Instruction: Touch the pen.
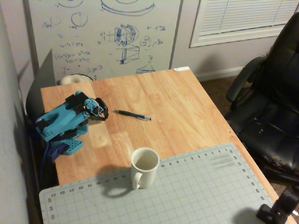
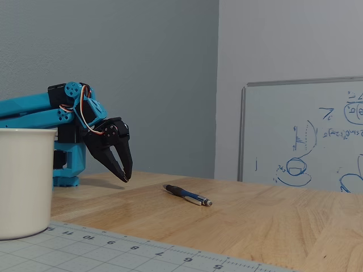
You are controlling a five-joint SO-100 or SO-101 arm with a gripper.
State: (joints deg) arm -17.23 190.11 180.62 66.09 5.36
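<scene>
The pen (image 1: 133,115) is thin and dark with a silvery-blue tip; it lies flat on the wooden table (image 1: 177,102), in both fixed views (image 2: 187,194). The blue arm sits folded at the table's left. My black gripper (image 1: 103,113) hangs tip-down just above the table, a short way left of the pen, not touching it. In the low fixed view the gripper (image 2: 126,177) has its two fingers close together at the tips and holds nothing.
A white mug (image 1: 143,167) stands on the edge of a grey cutting mat (image 1: 187,191) at the front. A whiteboard (image 1: 107,37) leans at the back. A black office chair (image 1: 271,93) stands to the right of the table.
</scene>
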